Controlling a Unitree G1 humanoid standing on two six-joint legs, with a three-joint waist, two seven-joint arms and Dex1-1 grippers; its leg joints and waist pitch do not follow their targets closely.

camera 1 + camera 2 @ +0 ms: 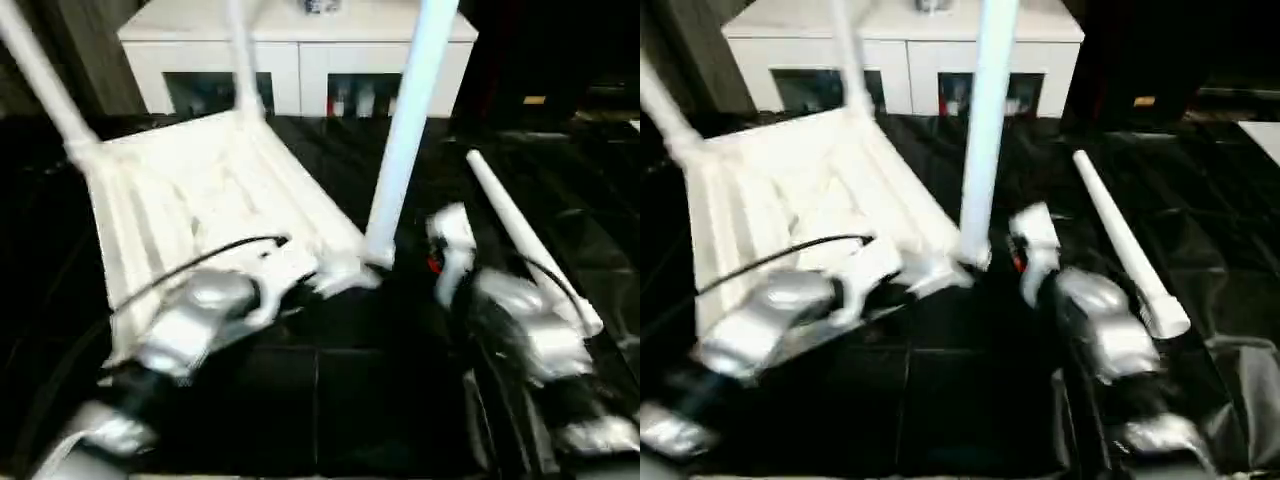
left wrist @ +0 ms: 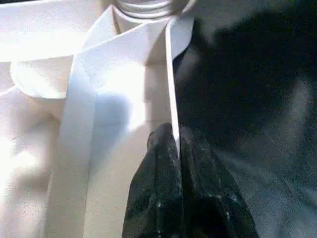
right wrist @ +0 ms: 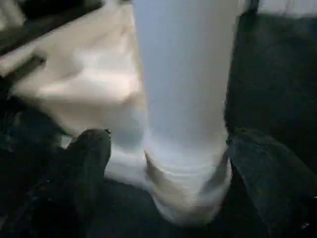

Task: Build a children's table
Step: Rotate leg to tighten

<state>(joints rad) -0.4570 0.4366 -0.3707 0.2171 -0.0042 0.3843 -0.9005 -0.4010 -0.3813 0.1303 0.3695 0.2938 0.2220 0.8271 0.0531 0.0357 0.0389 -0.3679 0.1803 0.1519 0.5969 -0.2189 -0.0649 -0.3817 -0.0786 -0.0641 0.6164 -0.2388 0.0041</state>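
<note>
White plastic rectangular tabletop (image 1: 200, 200) lies upside down on the black glossy floor (image 1: 340, 400), ribbed underside up, skewed so one near corner points toward the robot. Three long white tapered tube legs stand in its corner sockets: one at the far left corner (image 1: 40, 75), one at the far right corner (image 1: 243, 60), and one at the near right corner (image 1: 410, 130), this last rising straight up out of frame. The fourth white tube leg (image 1: 525, 240) lies loose on the floor to the right of the tabletop, well apart from its edge, wide end nearer the robot.

Left gripper (image 2: 178, 148) sits at the tabletop's near edge, close to the near right corner socket. Its two black fingers (image 2: 158, 173) are pinched together on a thin upright white rib of the tabletop, the rib's edge running between them.

Right gripper (image 3: 168, 163) is at the base of the near right standing leg. Its black fingers (image 3: 86, 163) stand wide apart, one on each side of the leg's foot, with a visible gap to the tube only on the left side; nothing held.

White cabinet with glass doors (image 1: 300, 60) stands beyond the tabletop's far edge.
</note>
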